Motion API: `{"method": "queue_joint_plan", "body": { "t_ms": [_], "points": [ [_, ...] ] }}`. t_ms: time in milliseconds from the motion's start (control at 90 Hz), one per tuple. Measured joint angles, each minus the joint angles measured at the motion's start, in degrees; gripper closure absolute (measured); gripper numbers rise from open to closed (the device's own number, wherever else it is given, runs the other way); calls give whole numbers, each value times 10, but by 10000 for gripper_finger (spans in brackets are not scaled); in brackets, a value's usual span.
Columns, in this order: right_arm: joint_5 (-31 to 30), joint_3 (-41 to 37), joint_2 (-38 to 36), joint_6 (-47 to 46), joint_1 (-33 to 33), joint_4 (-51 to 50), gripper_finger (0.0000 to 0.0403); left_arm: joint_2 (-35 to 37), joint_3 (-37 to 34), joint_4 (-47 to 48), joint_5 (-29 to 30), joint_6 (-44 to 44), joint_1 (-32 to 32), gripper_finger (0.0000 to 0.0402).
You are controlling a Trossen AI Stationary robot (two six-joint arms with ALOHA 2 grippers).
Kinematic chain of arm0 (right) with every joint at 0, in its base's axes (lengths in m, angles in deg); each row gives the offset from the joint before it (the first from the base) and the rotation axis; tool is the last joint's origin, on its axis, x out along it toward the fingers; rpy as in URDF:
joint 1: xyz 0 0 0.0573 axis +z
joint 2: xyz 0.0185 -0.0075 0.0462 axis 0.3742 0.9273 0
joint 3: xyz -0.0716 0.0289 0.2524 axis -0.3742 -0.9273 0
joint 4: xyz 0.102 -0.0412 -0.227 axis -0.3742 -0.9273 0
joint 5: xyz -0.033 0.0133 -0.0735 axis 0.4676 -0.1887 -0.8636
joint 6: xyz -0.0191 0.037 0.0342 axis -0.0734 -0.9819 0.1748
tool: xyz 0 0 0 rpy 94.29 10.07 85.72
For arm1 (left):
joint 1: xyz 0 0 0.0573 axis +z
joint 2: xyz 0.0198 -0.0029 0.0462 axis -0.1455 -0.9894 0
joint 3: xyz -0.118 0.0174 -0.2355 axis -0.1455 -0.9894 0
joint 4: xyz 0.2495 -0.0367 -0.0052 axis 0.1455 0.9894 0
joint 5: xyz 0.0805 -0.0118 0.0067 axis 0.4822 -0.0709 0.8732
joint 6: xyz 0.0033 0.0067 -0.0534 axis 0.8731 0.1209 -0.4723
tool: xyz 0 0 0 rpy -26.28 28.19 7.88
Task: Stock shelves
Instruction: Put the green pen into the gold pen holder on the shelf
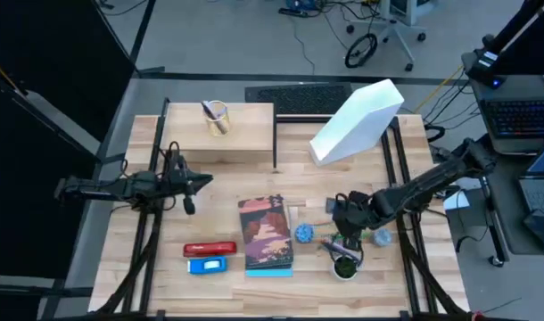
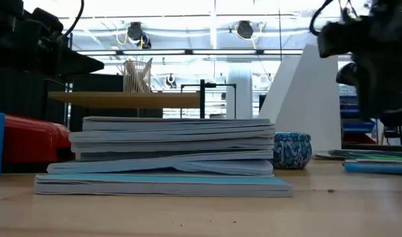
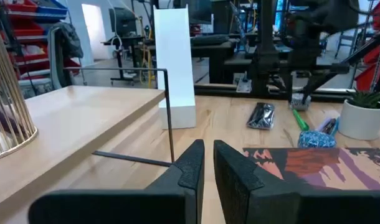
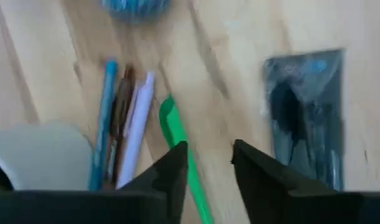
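Note:
The shelves are a low light-wood plank shelf [image 1: 223, 134] on thin black legs and a white file holder [image 1: 357, 120] standing upright at the back right. A gold wire cup [image 1: 216, 116] stands on the plank. A stack of books [image 1: 266, 234] lies mid-table. My right gripper [image 4: 209, 152] hangs open, raised above a green pen [image 4: 171, 121] and other pens [image 4: 124, 130], touching nothing. My left gripper [image 3: 209, 162] is shut and empty at the table's left, level with the plank's near edge [image 3: 78, 118].
Near the pens are a small white plant pot [image 1: 345, 266], two blue patterned balls [image 1: 305, 234] [image 1: 381, 237] and a black packet [image 4: 305, 112]. A red stapler [image 1: 210, 249] and a blue case [image 1: 208, 265] lie left of the books. A keyboard [image 1: 299, 96] sits behind the plank.

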Motion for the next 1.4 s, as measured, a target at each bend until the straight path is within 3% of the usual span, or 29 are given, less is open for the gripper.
{"method": "queue_joint_plan", "body": {
  "t_ms": [111, 267, 667, 978, 1400],
  "points": [
    [19, -19, 14, -14, 27, 2, 249, 0, 0, 0, 0, 0, 0, 379],
    [22, -44, 19, -36, 54, 27, 251, 0, 0, 0, 0, 0, 0, 379],
    [17, -108, 24, -42, 54, 110, 295, 0, 0, 0, 0, 0, 0, 379],
    [17, -119, 28, -17, 54, 135, 390, 0, 0, 0, 0, 0, 0, 379],
    [19, -113, -12, -46, 53, 152, 399, 0, 0, 0, 0, 0, 0, 379]
  ]
}}
